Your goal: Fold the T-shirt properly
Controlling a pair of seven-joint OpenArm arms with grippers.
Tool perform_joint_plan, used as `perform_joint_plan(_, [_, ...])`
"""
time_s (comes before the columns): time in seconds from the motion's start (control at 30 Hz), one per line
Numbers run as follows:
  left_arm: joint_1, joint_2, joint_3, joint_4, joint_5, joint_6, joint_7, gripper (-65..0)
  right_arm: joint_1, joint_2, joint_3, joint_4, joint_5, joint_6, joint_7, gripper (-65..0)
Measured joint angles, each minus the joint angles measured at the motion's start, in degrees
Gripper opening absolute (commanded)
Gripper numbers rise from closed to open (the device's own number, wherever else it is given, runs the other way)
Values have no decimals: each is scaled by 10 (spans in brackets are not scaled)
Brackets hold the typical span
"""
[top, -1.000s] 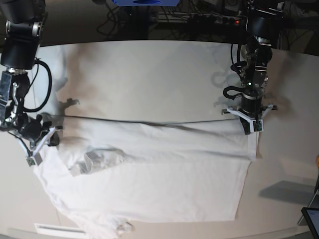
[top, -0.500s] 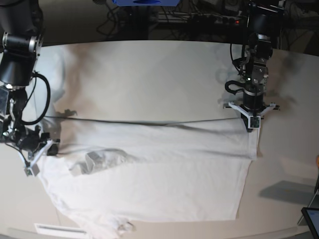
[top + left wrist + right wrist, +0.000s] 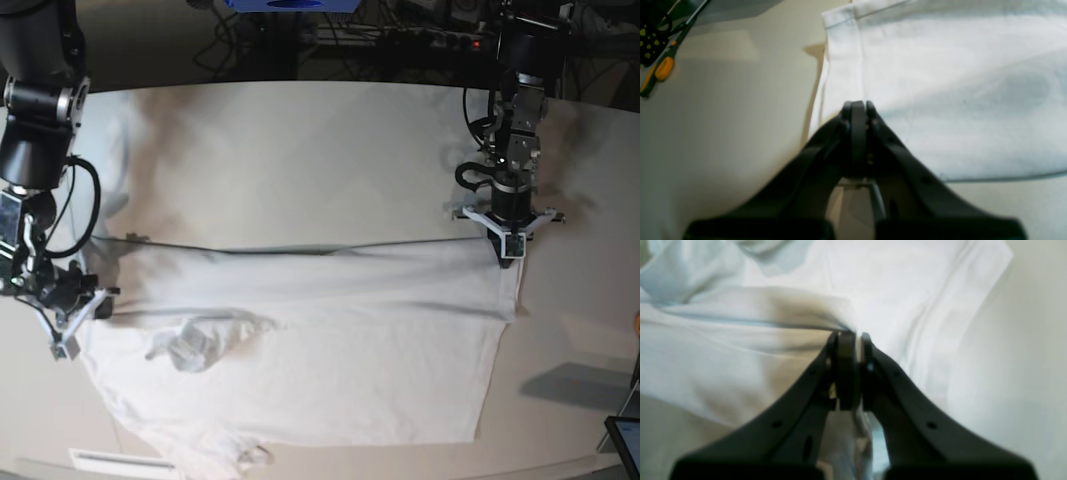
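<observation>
The white T-shirt [image 3: 330, 350] lies spread on the off-white tabletop [image 3: 300, 150], its far part doubled over into a straight taut edge. A crumpled bunch [image 3: 190, 345] sits near its left side. My left gripper [image 3: 510, 250] is at the shirt's far right corner, shut on the cloth; in the left wrist view [image 3: 857, 106] the jaws are closed at the hem of the T-shirt [image 3: 957, 83]. My right gripper [image 3: 65, 335] is at the shirt's left edge. In the right wrist view [image 3: 851, 340] it is shut, with a fold of the T-shirt [image 3: 907, 290] pinched between the fingers.
Orange-handled scissors [image 3: 660, 68] and a black object with yellow dots [image 3: 650, 40] lie on the table to the right of the shirt. A dark device [image 3: 625, 445] sits at the near right corner. Cables and a power strip [image 3: 430, 40] run behind the table.
My right gripper has moved toward the near edge and outward with the cloth, drawing the folded edge straighter. The crumpled bunch has shifted and changed shape. My left gripper has barely moved.
</observation>
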Motion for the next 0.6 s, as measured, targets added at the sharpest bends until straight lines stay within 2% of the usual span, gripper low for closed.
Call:
perform_joint_plan(0.13, [0, 0, 0, 0, 0, 0, 0, -650, 3, -1, 0, -36, -6, 0, 47, -650])
perform_joint_plan(0.37, [0, 0, 0, 0, 0, 0, 0, -650, 9, -1, 0, -40, -7, 0, 64, -650])
perform_joint_plan(0.6, [0, -1, -3, -1, 2, 0, 0, -650, 53, 6, -100, -78, -10, -4, 104, -650])
